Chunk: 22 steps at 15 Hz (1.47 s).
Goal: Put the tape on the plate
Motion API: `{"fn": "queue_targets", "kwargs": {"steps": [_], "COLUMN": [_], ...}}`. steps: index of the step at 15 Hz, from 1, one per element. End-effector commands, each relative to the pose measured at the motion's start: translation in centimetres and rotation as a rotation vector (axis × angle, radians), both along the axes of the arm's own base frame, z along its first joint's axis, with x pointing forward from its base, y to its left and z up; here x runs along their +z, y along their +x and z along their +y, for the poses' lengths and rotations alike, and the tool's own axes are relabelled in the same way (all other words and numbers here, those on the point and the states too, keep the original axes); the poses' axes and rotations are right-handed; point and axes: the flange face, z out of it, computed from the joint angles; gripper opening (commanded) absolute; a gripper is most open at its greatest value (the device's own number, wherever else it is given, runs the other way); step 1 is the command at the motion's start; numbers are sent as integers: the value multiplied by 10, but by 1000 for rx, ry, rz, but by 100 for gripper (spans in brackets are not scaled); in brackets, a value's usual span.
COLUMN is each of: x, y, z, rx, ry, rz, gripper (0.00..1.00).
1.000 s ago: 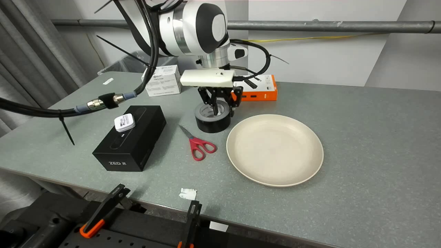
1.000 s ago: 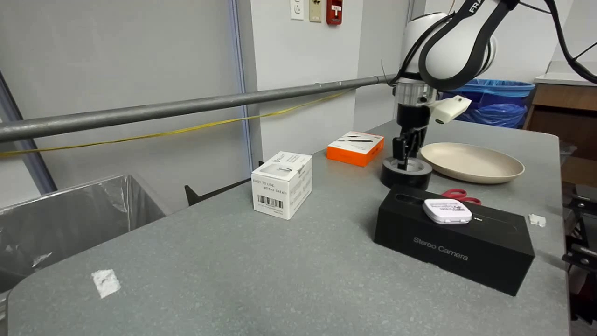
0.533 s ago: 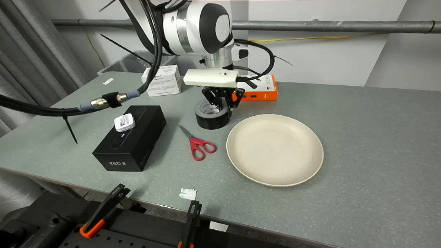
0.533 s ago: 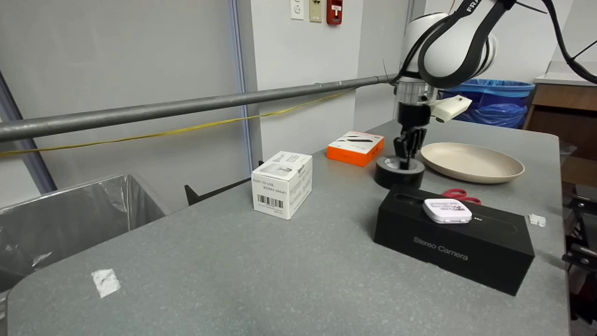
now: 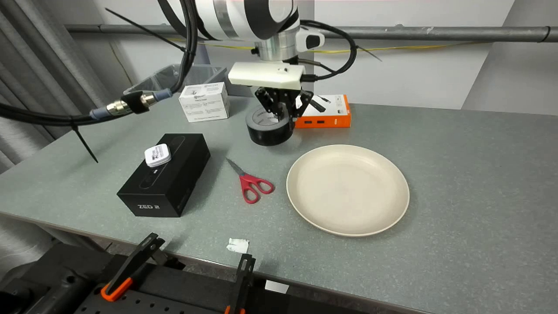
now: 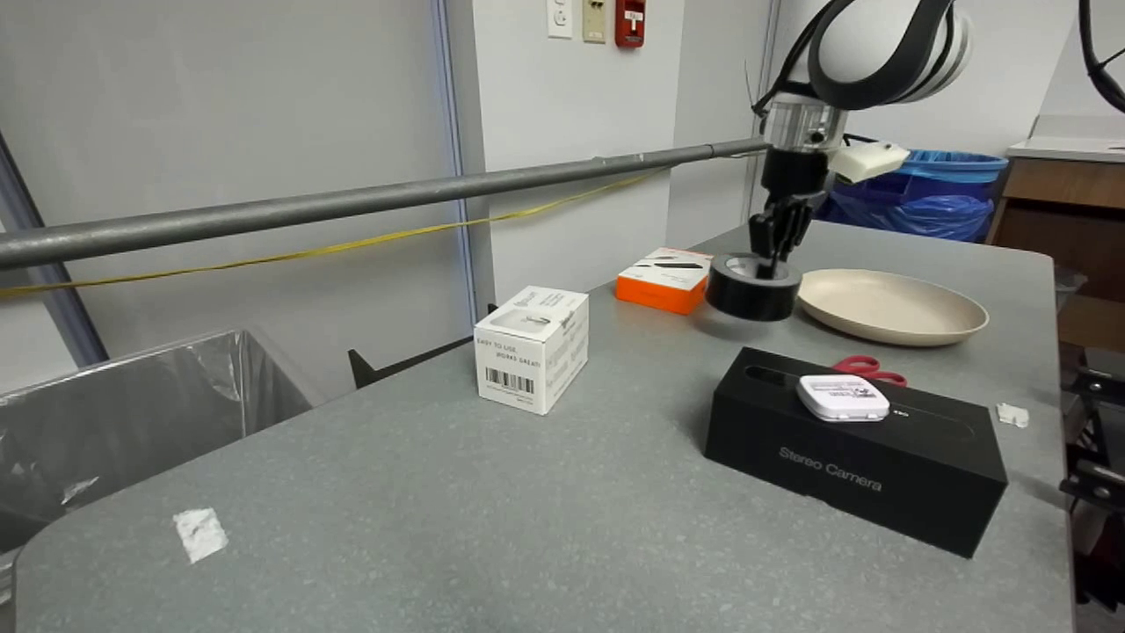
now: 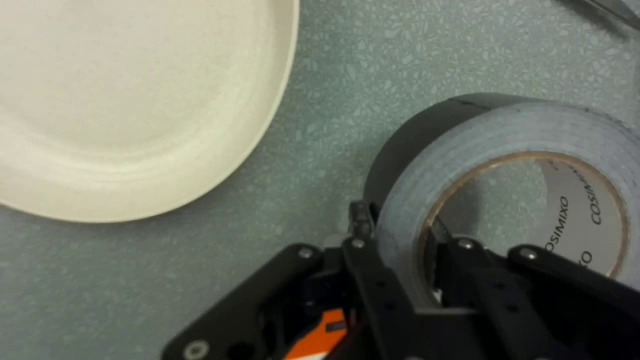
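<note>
"While the tool (image 7: 398, 227) pinches the tape (image 5: 267, 132) by one wall, where does it hang?"
"Above the table (image 5: 475, 196), to one side of the plate (image 5: 348, 190)."
"Containers?"
"A small white case (image 5: 157, 155) on the black box (image 5: 163, 178), insides hidden."
"What does only the wrist view show?"
"Readable lettering (image 7: 557, 223) inside the tape."
"Room?"
"Broad table past the plate's rim, away from the scissors (image 5: 245, 178)."

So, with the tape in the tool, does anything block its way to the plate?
Nothing visible does: in the wrist view, no object shows between the tape held in the tool and the plate. In an exterior view, the scissors lie off that path.
</note>
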Motion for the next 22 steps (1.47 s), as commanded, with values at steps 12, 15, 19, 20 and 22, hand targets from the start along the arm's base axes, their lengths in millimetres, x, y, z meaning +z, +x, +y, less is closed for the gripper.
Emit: {"fn": "queue_targets", "kwargs": {"steps": [12, 15, 19, 20, 22], "x": [-8, -35, -46, -45, -40], "y": [-99, -99, -90, -87, -82], "z": [-180, -191, -196, -196, -197], "rx": [-321, -378, -440, -447, -450], "ry": [-62, -47, -7, -4, -2], "rz": [137, 157, 151, 145, 128], "gripper": [6, 6, 53, 59, 74]}}
